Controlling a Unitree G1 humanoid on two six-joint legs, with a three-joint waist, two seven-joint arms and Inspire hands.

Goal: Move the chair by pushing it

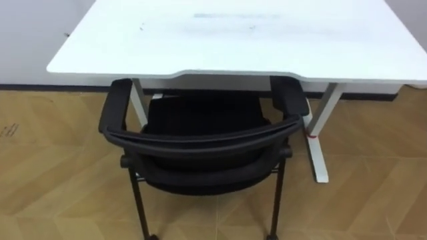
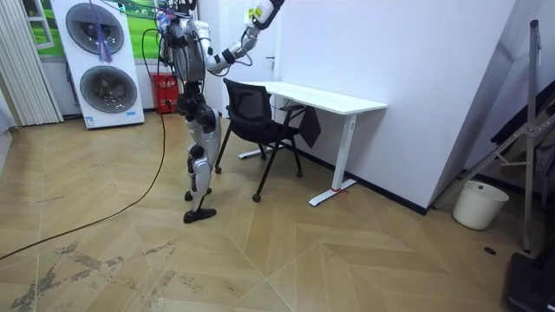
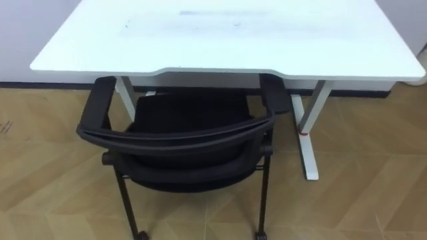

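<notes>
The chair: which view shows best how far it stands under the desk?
The room view: it shows the whole chair from the side, its seat partly under the desk. The eye views show its backrest, armrests and seat from above, legs cut off.

White desk (image 1: 233,47) in front; two stacked washing machines (image 2: 100,65) and a white bucket (image 2: 479,205) stand well apart

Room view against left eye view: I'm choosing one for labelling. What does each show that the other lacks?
Room view: the robot standing behind the chair, two washing machines, a white bin by the wall. Left eye view: the desk top from above, with faint marks, and the chair's armrest tips at its front edge. Both: the black chair, the white desk, the wood floor.
</notes>
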